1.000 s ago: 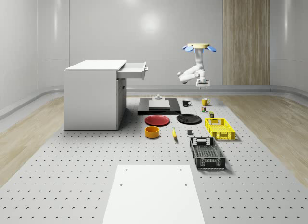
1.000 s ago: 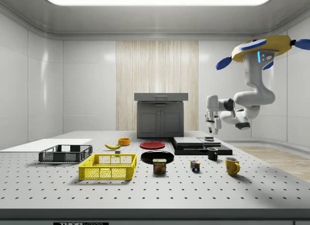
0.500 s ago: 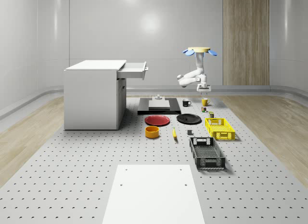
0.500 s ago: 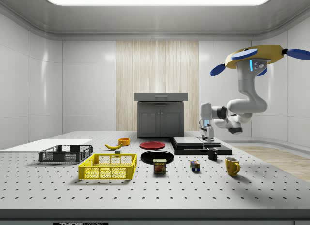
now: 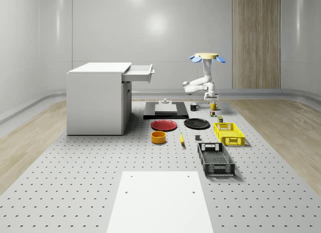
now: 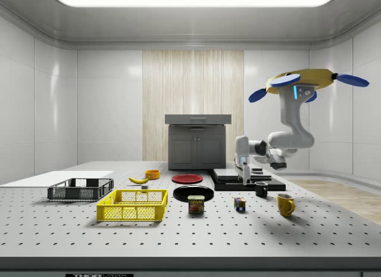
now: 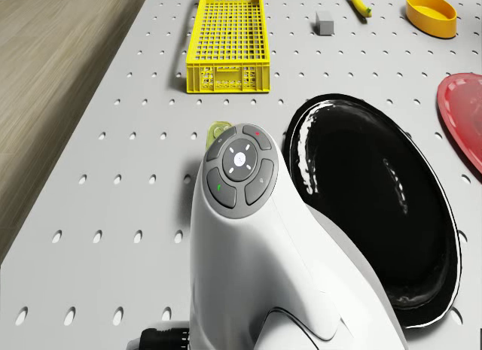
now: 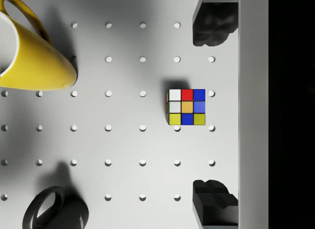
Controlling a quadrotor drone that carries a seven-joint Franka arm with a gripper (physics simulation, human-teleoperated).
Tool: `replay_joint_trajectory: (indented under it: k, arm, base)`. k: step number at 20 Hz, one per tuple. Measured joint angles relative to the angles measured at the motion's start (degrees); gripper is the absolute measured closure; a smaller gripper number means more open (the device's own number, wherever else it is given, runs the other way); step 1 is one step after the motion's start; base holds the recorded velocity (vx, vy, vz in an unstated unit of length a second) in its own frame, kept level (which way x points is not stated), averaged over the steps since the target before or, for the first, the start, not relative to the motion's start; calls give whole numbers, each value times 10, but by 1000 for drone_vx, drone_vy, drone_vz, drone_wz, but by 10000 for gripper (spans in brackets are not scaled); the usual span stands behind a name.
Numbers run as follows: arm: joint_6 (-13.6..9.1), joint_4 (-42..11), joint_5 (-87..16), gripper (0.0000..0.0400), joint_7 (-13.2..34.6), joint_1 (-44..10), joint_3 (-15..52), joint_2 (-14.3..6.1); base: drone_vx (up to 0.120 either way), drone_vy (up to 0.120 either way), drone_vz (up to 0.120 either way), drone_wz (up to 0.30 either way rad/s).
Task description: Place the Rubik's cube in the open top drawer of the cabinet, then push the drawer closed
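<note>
The Rubik's cube (image 8: 186,107) lies on the perforated table, also visible as a small block (image 5: 212,113) (image 6: 239,204). My gripper (image 8: 211,111) hangs above it, open, its two dark fingers (image 8: 211,24) standing wide on either side of the cube without touching it. In the side view the gripper (image 6: 244,179) points down, a short way above the table. The drone (image 5: 206,57) (image 6: 300,83) hovers over the table's far right part. The white cabinet (image 5: 98,97) stands at the whole-scene view's left with its top drawer (image 5: 138,72) pulled open.
A yellow mug (image 8: 29,56) and a black mug (image 8: 54,212) stand close to the cube. Nearby are a black plate (image 7: 376,214), a red plate (image 5: 164,125), a yellow crate (image 7: 228,41), a spam can (image 6: 196,204), a black crate (image 5: 215,159) and an orange bowl (image 5: 158,137).
The drone has come down and shifted toward the side view's left. The arm has lowered the gripper closer to the table, above the cube.
</note>
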Motion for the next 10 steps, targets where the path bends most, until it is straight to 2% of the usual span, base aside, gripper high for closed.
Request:
replay_joint_trajectory:
  k: [1,5,8,10]
  arm:
    - [3,0,1,0,1,-1,1,-3]
    - [12,1,7,0,4,-5,4,-14]
    - [20,2,11,0,7,-7,7,-22]
    - [25,2,14,0,8,-9,8,-27]
  base:
    - [80,0,-120,0]
    - [0,0,-120,0]
    - [0,107,-120,0]
    - [0,0,-120,0]
